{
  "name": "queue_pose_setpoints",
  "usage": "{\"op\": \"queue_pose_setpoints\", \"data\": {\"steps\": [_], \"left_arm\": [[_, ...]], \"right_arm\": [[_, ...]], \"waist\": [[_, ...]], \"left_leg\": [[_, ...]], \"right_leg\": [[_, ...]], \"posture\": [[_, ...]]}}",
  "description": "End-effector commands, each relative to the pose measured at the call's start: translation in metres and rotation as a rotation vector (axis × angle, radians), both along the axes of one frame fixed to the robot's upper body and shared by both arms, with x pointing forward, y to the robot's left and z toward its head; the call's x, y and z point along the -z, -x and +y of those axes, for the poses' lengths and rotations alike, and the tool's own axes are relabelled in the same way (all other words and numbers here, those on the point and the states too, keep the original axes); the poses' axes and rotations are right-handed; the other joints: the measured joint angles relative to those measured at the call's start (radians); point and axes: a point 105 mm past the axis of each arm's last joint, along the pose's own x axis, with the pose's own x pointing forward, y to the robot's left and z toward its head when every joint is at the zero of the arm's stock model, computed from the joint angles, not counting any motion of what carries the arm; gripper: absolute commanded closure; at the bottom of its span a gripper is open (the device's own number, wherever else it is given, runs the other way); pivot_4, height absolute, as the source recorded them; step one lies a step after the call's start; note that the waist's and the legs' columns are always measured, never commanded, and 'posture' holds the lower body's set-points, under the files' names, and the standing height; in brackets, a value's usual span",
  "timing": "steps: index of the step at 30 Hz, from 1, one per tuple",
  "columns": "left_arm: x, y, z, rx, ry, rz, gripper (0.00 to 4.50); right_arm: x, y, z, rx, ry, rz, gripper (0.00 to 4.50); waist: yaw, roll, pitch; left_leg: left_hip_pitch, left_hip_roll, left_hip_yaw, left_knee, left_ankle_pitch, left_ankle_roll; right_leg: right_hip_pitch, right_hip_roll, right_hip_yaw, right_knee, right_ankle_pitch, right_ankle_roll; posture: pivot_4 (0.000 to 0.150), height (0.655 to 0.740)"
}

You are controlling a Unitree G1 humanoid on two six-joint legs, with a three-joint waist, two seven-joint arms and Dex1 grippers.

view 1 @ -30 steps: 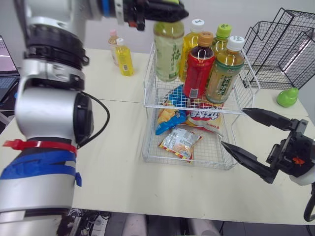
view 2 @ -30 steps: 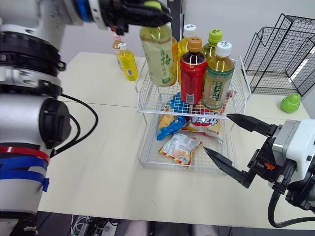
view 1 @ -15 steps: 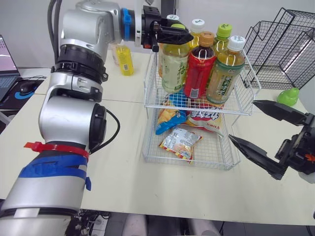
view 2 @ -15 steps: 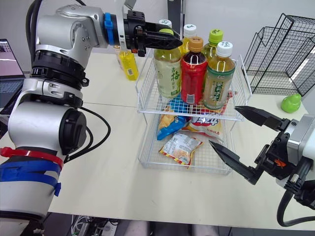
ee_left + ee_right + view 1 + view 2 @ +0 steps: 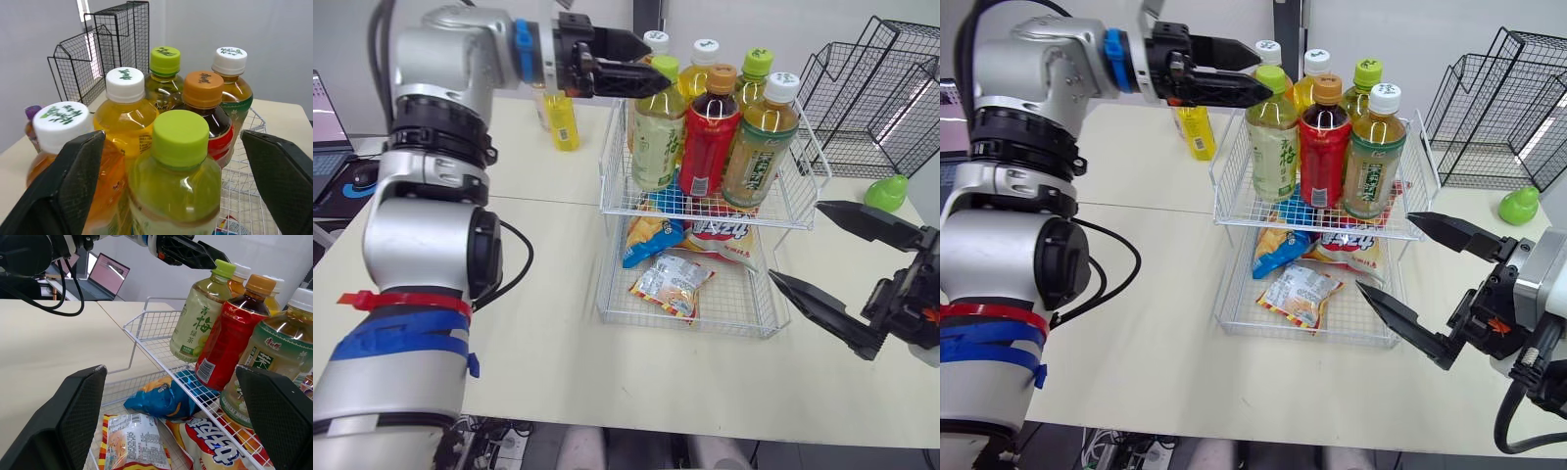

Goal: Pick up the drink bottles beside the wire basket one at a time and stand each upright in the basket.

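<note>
Bottle stood upright in your wire basket, its green cap between the parted fingers of your left gripper; right gripper spread wide nearby.

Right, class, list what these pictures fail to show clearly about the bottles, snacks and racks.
- Small yellow bottle outside the wire basket: left eye view, top hidden by the left gripper.
- Rear white-capped bottle: same view, body hidden behind the front-left bottle.
- Blue snack packet: partly hidden under the basket's upper shelf.
- Black wire rack: cut off by the right edge.
</note>
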Motion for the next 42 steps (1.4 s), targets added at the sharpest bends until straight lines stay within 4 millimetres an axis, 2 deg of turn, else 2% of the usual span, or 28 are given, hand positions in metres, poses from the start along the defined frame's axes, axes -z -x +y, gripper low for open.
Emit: {"op": "queue_pose_setpoints", "data": {"steps": [1,7,11,14,17,19,22,25,28,32,34,39,42], "left_arm": [[-0.026,0.023,0.011,0.054,0.002,-0.081,0.06],[-0.037,0.032,0.041,-0.038,0.020,-0.122,0.06],[-0.043,0.020,0.073,-0.251,0.101,-0.193,0.06],[-0.037,0.011,0.099,-0.394,0.126,-0.223,0.06],[-0.025,0.000,0.125,-0.562,0.104,-0.302,0.06],[-0.009,-0.011,0.150,-0.717,0.082,-0.345,0.06],[0.026,-0.023,0.192,-0.916,0.076,-0.350,0.06],[0.068,-0.024,0.220,-1.041,0.001,-0.381,0.06],[0.103,-0.019,0.238,-1.139,0.036,-0.370,0.06],[0.166,-0.005,0.255,-1.309,-0.011,-0.299,0.06],[0.187,0.006,0.251,-1.326,-0.015,-0.274,0.06],[0.209,0.025,0.245,-1.383,0.043,-0.234,0.06],[0.218,0.028,0.238,-1.382,0.069,-0.182,0.06]], "right_arm": [[-0.010,0.002,-0.001,0.003,-0.009,-0.048,0.00],[-0.016,-0.006,-0.012,0.058,-0.011,-0.070,0.00],[-0.020,-0.016,-0.025,0.132,0.003,-0.091,0.00],[-0.024,-0.023,-0.037,0.184,-0.002,-0.103,0.00],[-0.050,-0.031,-0.065,0.274,0.022,-0.126,0.00],[-0.057,-0.037,-0.086,0.335,0.015,-0.131,0.00],[-0.051,-0.050,-0.107,0.414,0.024,-0.125,0.00],[-0.031,-0.067,-0.127,0.484,0.082,-0.108,0.00],[-0.003,-0.084,-0.140,0.523,0.125,-0.083,0.00],[0.028,-0.113,-0.159,0.633,0.124,-0.106,0.00],[0.038,-0.124,-0.165,0.662,0.118,-0.106,0.00],[0.058,-0.147,-0.176,0.721,0.021,-0.055,0.00],[0.069,-0.153,-0.172,0.708,0.019,-0.039,0.00]], "waist": [[0.000,0.000,0.000],[-0.001,0.001,0.000],[0.000,0.001,0.000],[0.000,0.001,0.000],[0.000,0.001,0.000],[0.002,0.001,-0.001],[0.002,0.000,-0.001],[-0.001,0.000,-0.001],[0.000,0.000,-0.001],[0.000,0.000,-0.001],[0.000,0.001,-0.001],[0.004,0.001,-0.001],[0.009,0.001,-0.002]], "left_leg": [[0.000,0.000,0.000,0.000,0.000,0.000],[0.001,0.001,0.000,0.000,0.000,0.000],[0.004,0.001,0.000,0.000,0.000,0.000],[0.005,0.001,0.001,0.000,0.000,0.000],[0.006,0.001,0.002,0.000,0.000,0.000],[0.006,0.001,0.002,0.000,0.000,0.000],[0.008,0.001,0.002,0.000,0.000,0.000],[0.008,0.001,0.003,0.000,0.000,0.000],[0.008,0.001,0.003,0.000,0.000,0.000],[0.008,0.001,0.004,0.000,0.000,0.000],[0.008,0.001,0.004,0.000,0.000,0.000],[0.008,0.002,0.003,0.000,0.000,0.000],[0.008,0.001,0.003,0.000,0.000,0.000]], "right_leg": [[0.000,0.000,0.000,0.000,0.000,0.000],[0.000,0.000,0.000,0.000,0.001,-0.001],[0.003,0.000,0.000,0.001,0.000,-0.001],[0.003,0.000,0.001,0.001,0.000,0.000],[0.003,-0.001,0.002,0.002,0.001,-0.001],[0.003,-0.001,0.002,0.002,0.001,-0.002],[0.005,-0.001,0.001,0.001,0.001,-0.002],[0.004,-0.001,0.003,0.001,0.002,-0.003],[0.004,-0.001,0.003,0.001,0.002,-0.003],[0.004,-0.003,0.003,0.002,0.002,-0.003],[0.004,-0.002,0.003,0.002,0.002,-0.003],[0.004,-0.002,0.002,0.003,0.002,-0.003],[0.004,-0.002,0.002,0.003,0.002,-0.003]], "posture": [[0.150,0.7268],[0.150,0.7268],[0.150,0.7268],[0.150,0.7268],[0.150,0.7268],[0.150,0.7268],[0.150,0.7268],[0.150,0.7268],[0.150,0.7268],[0.150,0.7268],[0.150,0.7268],[0.150,0.7268],[0.150,0.7268]]}}
